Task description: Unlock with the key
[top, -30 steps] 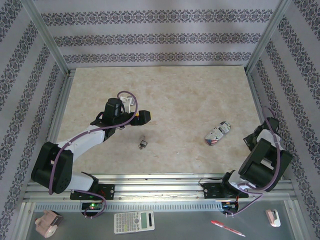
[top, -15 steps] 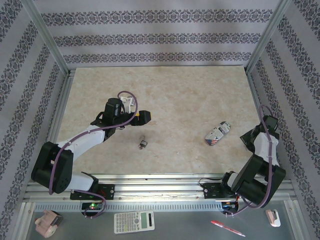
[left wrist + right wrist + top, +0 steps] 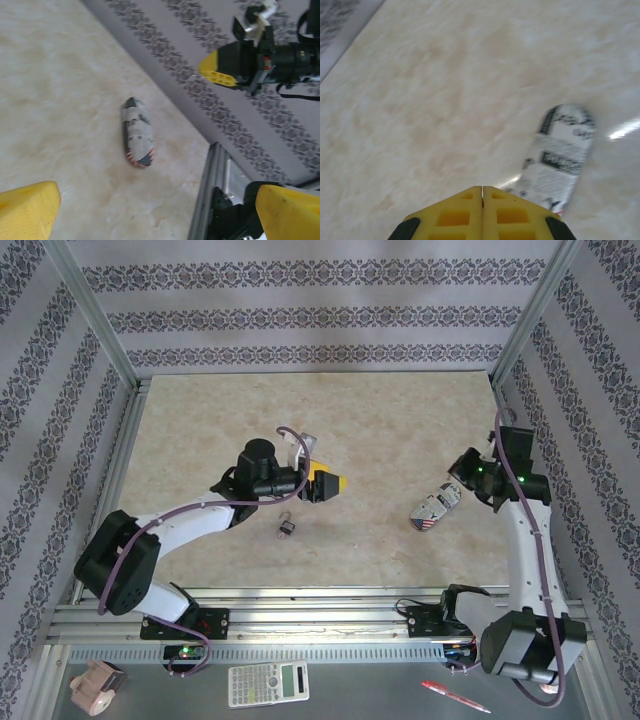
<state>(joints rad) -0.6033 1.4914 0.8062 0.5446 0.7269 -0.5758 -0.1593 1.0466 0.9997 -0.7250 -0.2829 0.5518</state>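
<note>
A small dark padlock (image 3: 287,528) lies on the marble tabletop near the front centre. I cannot make out a key in any view. My left gripper (image 3: 322,472) hovers just behind and to the right of the padlock, its yellow fingers (image 3: 27,210) spread wide with nothing between them (image 3: 160,215). My right gripper (image 3: 458,476) is at the right side, its yellow fingertips pressed together (image 3: 482,197) and most likely holding something small and thin. It hangs high up, just behind an oblong white object with a dark printed pattern (image 3: 437,508) (image 3: 560,155) (image 3: 137,132).
Aluminium rails (image 3: 300,605) run along the front edge and a frame post (image 3: 207,200) stands at the right. Patterned walls enclose the table. A calculator (image 3: 267,683), a red pen (image 3: 455,697) and a tape roll (image 3: 95,687) lie on the shelf below the rails.
My left arm swung right and forward past the padlock, fingers still open. My right arm unfolded from its low rest pose and reached out high up behind the patterned oblong object, still shut.
</note>
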